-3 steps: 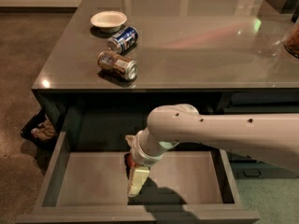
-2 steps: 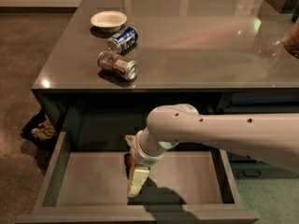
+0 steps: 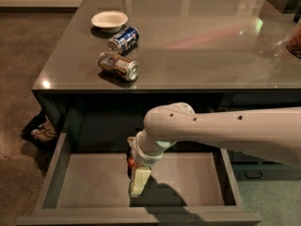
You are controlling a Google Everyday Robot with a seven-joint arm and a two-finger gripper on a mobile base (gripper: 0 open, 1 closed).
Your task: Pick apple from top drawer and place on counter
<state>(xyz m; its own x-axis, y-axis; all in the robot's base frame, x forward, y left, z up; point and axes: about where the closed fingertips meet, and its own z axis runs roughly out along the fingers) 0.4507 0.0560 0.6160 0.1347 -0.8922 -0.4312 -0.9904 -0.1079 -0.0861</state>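
The top drawer (image 3: 94,185) is pulled open below the counter (image 3: 197,46). My gripper (image 3: 139,181) reaches down into the drawer near the middle of its floor, at the end of the white arm (image 3: 225,131) coming in from the right. A small patch of red, the apple (image 3: 130,162), shows just left of the gripper's wrist. The rest of the apple is hidden behind the gripper, which is open and not holding it.
On the counter's left part lie two drink cans on their sides, a blue one (image 3: 124,39) and a brown one (image 3: 118,65), with a white bowl (image 3: 109,20) behind them. A dark bin with crumpled stuff (image 3: 41,131) stands on the floor left of the drawer.
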